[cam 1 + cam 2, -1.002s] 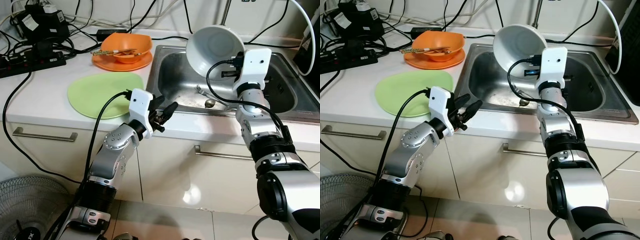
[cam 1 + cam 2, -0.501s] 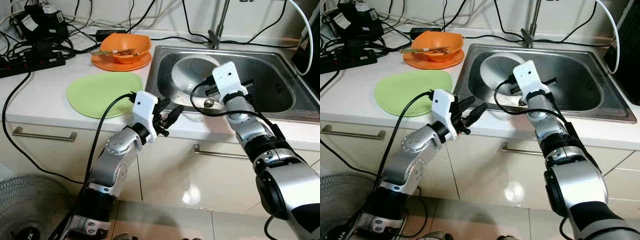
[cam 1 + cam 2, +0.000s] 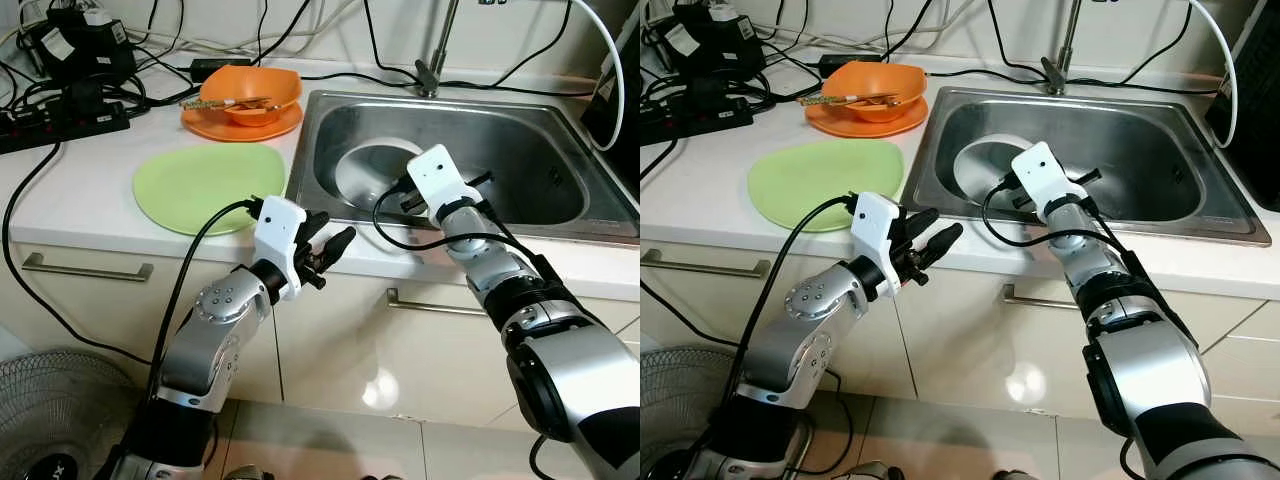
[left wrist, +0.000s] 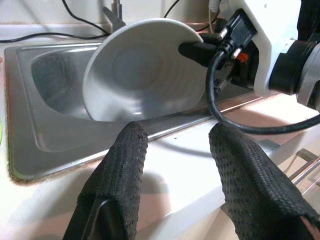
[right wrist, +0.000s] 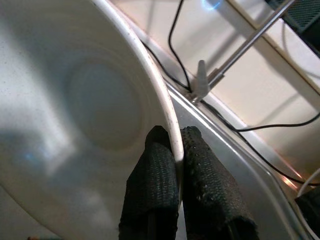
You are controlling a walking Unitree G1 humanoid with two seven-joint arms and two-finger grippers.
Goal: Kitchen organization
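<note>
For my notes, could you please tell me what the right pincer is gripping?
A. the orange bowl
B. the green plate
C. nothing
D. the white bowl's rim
D: the right pincer has its fingers shut on the rim of the white bowl, held tilted in the sink.

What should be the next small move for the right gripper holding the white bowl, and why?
Probably lower the white bowl a little further until it rests on the sink floor, then open. The right gripper pinches its rim, and the bowl is tilted inside the basin, seemingly not yet settled. The left gripper hangs open at the counter edge.
</note>
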